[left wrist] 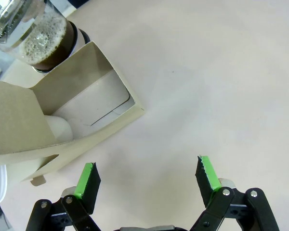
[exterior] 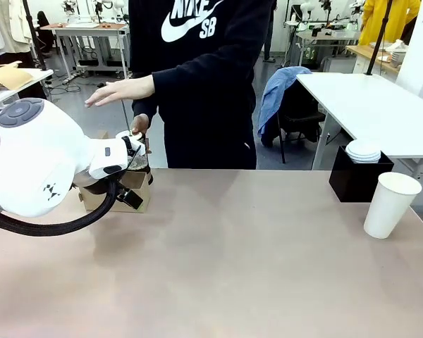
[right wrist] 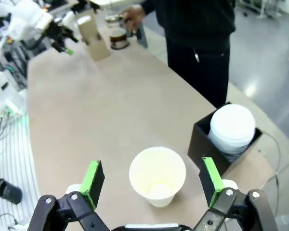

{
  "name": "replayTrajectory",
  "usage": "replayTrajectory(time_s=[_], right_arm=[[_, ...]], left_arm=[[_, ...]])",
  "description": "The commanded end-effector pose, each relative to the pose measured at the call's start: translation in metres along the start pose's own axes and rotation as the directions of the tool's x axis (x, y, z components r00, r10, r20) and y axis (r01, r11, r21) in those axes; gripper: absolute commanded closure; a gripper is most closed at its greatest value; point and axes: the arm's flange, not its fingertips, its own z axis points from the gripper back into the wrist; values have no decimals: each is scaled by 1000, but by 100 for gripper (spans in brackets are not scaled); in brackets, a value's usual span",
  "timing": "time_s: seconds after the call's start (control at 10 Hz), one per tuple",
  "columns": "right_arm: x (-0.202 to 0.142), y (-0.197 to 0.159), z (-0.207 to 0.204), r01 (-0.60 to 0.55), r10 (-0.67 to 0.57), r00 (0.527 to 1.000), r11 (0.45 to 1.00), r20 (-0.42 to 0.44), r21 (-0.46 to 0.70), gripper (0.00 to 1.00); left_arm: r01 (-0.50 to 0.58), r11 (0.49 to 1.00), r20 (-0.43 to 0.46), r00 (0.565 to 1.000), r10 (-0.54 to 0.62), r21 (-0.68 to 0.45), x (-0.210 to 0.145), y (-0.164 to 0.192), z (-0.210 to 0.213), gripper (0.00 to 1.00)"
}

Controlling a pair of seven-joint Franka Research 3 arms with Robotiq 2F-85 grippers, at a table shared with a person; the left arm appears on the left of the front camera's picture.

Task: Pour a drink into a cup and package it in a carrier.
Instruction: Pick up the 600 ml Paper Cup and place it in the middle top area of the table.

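Note:
The brown cardboard carrier (left wrist: 94, 103) stands at the table's far left, and my left gripper (left wrist: 147, 177) hovers open just beside it, holding nothing. Behind the carrier is a clear glass vessel (left wrist: 41, 36) of dark brown, foamy drink (exterior: 138, 162); the person's hand (exterior: 139, 125) holds it by the handle. The white paper cup (right wrist: 157, 174) stands open-topped, without a lid, near the table's right edge (exterior: 390, 204). My right gripper (right wrist: 151, 179) hangs open off to its side, one green pad on each side. In the right wrist view the carrier (right wrist: 90, 30) and glass vessel (right wrist: 118, 37) show far off.
A black open-topped box (exterior: 358, 179) holding a stack of white lids (right wrist: 232, 126) stands next to the cup at the far right. The person stands at the far edge, the other hand (exterior: 120, 90) held out flat above the table. The tan tabletop (exterior: 233, 253) stretches between carrier and cup.

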Motion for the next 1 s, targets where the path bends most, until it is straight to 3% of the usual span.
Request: replayTrajectory(time_s=[0.0, 0.1, 0.2, 0.6, 0.7, 0.9], right_arm=[[-25, -14, -19, -44, 42, 999, 997, 28, 57, 0], [-22, -8, -27, -89, 89, 996, 995, -15, 35, 0], [-26, -2, -3, -11, 10, 1000, 1000, 28, 26, 0], [-35, -4, -9, -18, 18, 1000, 999, 1, 37, 0], [-58, -19, -9, -53, 47, 990, 998, 131, 39, 0], [-105, -33, -6, -109, 120, 961, 992, 249, -55, 0]], left_arm=[[-1, 1000, 0, 1000, 1, 0, 0, 1, 0, 0], [-1, 1000, 0, 1000, 1, 0, 0, 1, 0, 0], [-1, 1000, 0, 1000, 1, 0, 0, 1, 0, 0], [-1, 1000, 0, 1000, 1, 0, 0, 1, 0, 0], [-1, 1000, 0, 1000, 1, 0, 0, 1, 0, 0], [-1, 1000, 0, 1000, 1, 0, 0, 1, 0, 0]])
